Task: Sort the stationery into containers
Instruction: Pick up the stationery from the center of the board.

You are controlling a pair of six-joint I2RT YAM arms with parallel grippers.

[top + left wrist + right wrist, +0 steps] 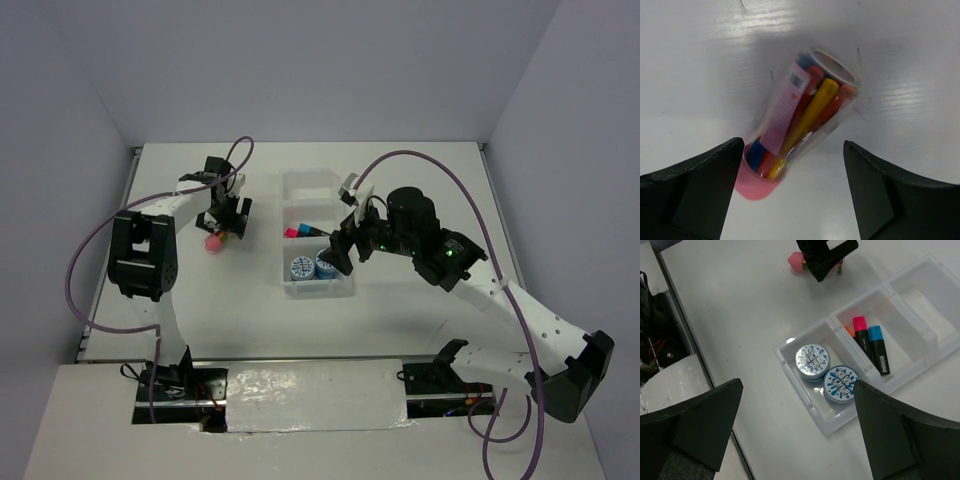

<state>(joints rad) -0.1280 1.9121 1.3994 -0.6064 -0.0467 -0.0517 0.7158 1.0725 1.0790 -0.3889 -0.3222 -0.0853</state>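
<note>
The clear tray point(316, 289) lies mid-table, also in the right wrist view point(805, 385). Two blue-and-white rolls point(812, 360) point(841, 384) sit in its near compartment. Three markers lie in the middle compartment: pink cap point(859, 323), blue cap point(874, 333), orange cap point(849, 331). The far compartment point(920, 300) is bare. The pink-capped tube point(800, 120) lies on the table, holding coloured sticks; it shows in the top view point(214, 241). My left gripper point(795, 195) is open, its fingers either side of the tube's pink end, not touching. My right gripper point(797, 435) is open and empty above the tray's near end.
The left gripper point(825, 257) shows at the top of the right wrist view, over the tube point(796, 261). The table's near edge point(690, 340) and cables beyond it lie close by. White walls enclose the table.
</note>
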